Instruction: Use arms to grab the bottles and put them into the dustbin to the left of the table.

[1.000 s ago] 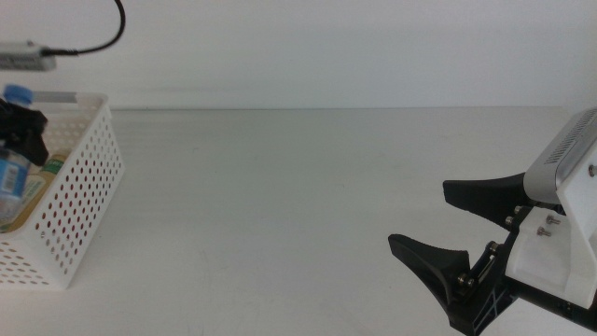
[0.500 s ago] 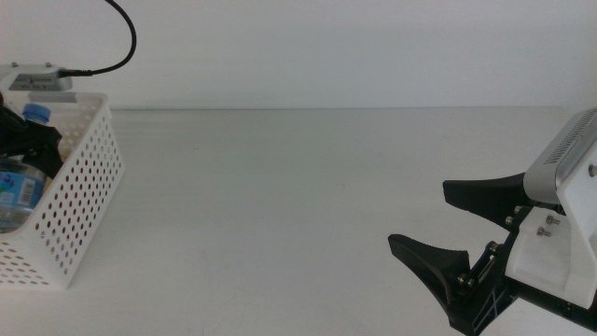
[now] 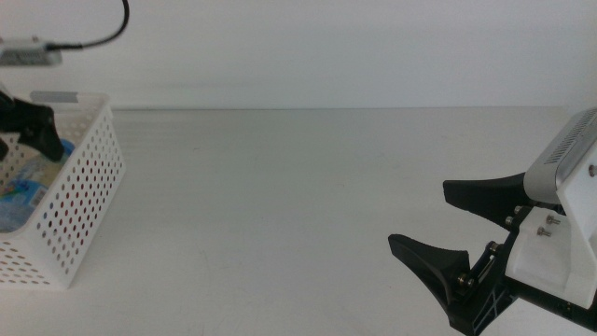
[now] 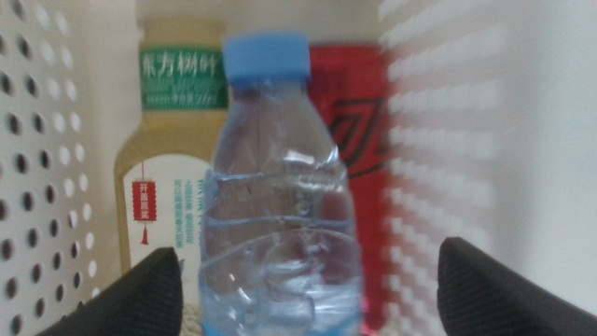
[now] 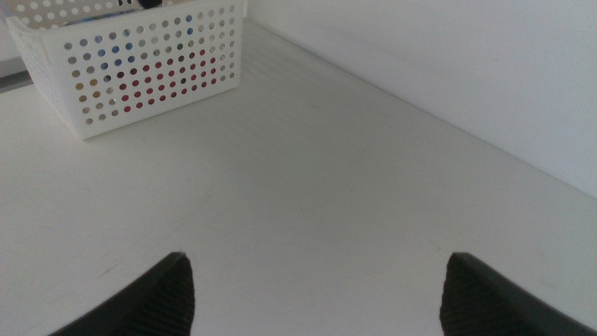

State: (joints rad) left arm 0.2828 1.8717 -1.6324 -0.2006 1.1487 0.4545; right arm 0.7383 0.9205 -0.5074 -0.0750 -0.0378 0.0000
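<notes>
Your left gripper (image 3: 28, 131) hung over the dustbin (image 3: 79, 201) at nine o'clock on the table (image 3: 280, 205), jaws spread wide and gripping nothing. Between them, inside the bin, lay the clear water bottle (image 4: 280, 233), resting on the pale-yellow bottle (image 4: 168, 177) and the red can (image 4: 353, 149), which lay side by side. Your right gripper (image 3: 464, 233) waited at four o'clock, jaws parted and empty, well apart from the bin.

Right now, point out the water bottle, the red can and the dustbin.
water bottle (image 4: 268, 58), left wrist view, on its blue cap.
red can (image 4: 359, 121), left wrist view, on its side.
dustbin (image 3: 84, 191), middle view, on its perforated wall.
</notes>
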